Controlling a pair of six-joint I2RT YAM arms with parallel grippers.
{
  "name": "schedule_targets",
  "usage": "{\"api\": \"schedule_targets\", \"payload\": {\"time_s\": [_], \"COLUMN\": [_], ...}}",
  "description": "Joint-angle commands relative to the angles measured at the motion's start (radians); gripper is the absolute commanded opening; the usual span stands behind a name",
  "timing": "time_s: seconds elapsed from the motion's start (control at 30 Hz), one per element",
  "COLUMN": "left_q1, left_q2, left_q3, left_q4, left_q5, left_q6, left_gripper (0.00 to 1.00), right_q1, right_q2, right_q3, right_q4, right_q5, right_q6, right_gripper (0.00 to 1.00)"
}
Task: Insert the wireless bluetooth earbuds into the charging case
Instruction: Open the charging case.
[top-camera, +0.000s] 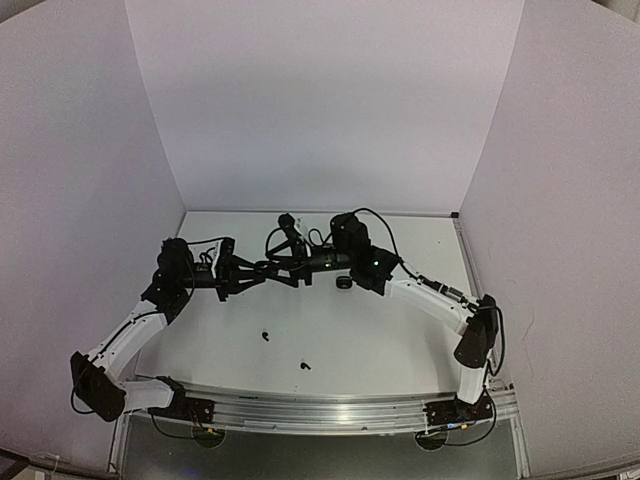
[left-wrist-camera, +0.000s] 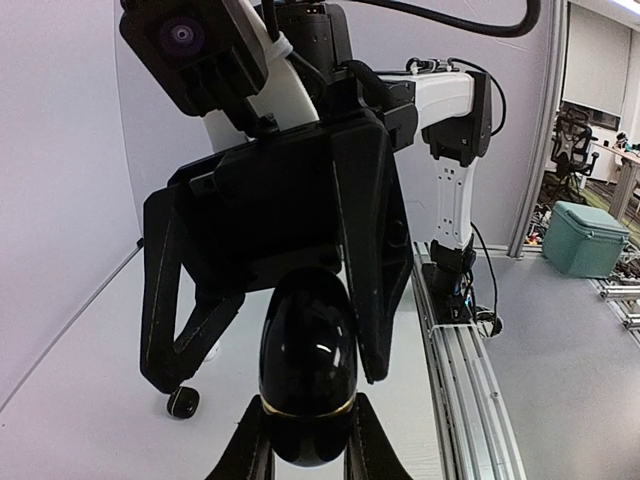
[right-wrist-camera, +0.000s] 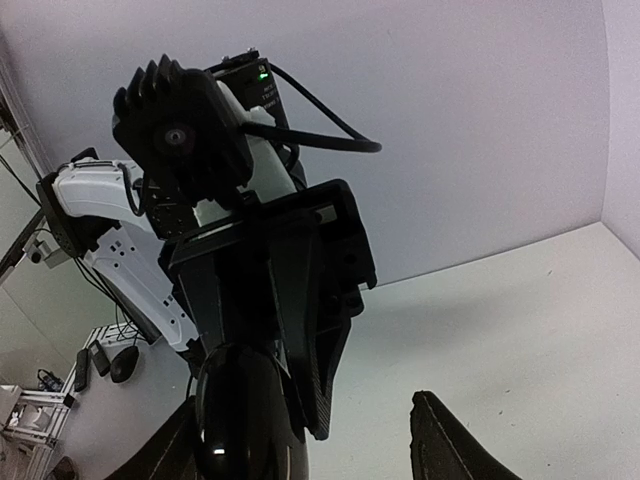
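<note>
Earbuds (top-camera: 266, 335) are lying loose on the white bench (top-camera: 400, 340), in front of the two arms. One is showing as a tiny dark speck left of centre. A second earbud (top-camera: 305, 366) is sitting a little nearer the arm bases and to the right of the first. Both are too small to make out their shape. They are well apart from each other and from both hands.

Above the far half of the bench the two arms are meeting tip to tip. The left hand (left-wrist-camera: 308, 455) is clamping a glossy black case (left-wrist-camera: 305, 360), egg-shaped with a thin pale seam near its lower end, and is holding it up off the bench with one finger (left-wrist-camera: 250, 455) on each side.

The right hand (right-wrist-camera: 300, 440) is facing it with its fingers (left-wrist-camera: 165, 310) standing wide apart. The case is sitting in the gap between them, close to one finger and clear of the other. Whether that nearer finger is touching the case I cannot tell.

A small round black thing (top-camera: 344, 282) is resting on the bench just below the right arm's wrist, apart from the held case. Plain white walls (top-camera: 320, 100) are closing in the bench on three sides.
</note>
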Motion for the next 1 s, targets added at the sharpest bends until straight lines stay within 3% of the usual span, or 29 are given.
{"api": "schedule_targets", "payload": {"time_s": [0.0, 0.3, 0.57, 0.8, 0.97], "left_q1": [0.006, 0.006, 0.006, 0.006, 0.006], "left_q2": [0.006, 0.005, -0.012, -0.024, -0.031], "left_q3": [0.039, 0.053, 0.060, 0.054, 0.041], "left_q4": [0.040, -0.031, -0.165, -0.171, -0.083], "left_q5": [0.030, 0.042, 0.012, -0.009, -0.030], "left_q6": [-0.017, 0.124, 0.381, 0.429, 0.322], "left_gripper": [0.00, 0.00, 0.00, 0.00, 0.00], "right_q1": [-0.002, -0.005, -0.024, -0.026, -0.026], "right_q2": [0.033, 0.022, 0.033, 0.060, 0.061], "right_q3": [0.075, 0.073, 0.106, 0.117, 0.105], "right_q4": [-0.084, -0.086, -0.085, -0.086, -0.087], "right_q5": [-0.025, 0.037, 0.018, 0.011, 0.000], "right_q6": [-0.033, -0.051, -0.003, 0.017, 0.023], "right_gripper": [0.60, 0.58, 0.56, 0.54, 0.53]}}
